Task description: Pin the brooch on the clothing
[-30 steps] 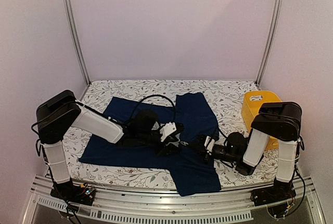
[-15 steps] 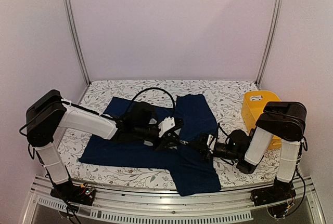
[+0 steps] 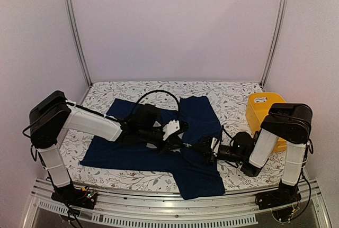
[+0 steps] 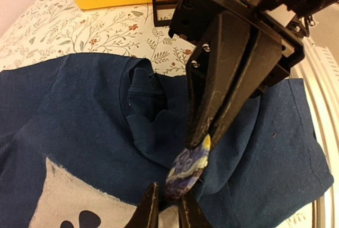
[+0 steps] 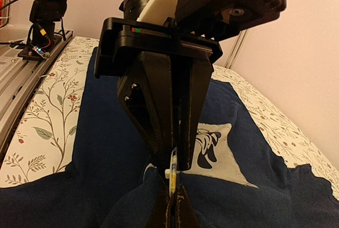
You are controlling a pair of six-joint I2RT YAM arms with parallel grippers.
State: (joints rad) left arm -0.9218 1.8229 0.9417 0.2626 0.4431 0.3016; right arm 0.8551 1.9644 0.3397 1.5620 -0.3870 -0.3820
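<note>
The brooch (image 4: 186,174) is clenched by left gripper (image 4: 168,195) and right gripper (image 4: 204,141) over the shirt (image 4: 79,117); yellow bin (image 3: 263,110) is noted at 3 o'clock.

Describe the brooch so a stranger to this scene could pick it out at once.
Find the navy T-shirt spread on the floral table. Near its collar the left gripper and right gripper meet tip to tip. Pinched between them is the brooch, a small round disc swirled blue and yellow, unlike the shirt's pale print.
</note>
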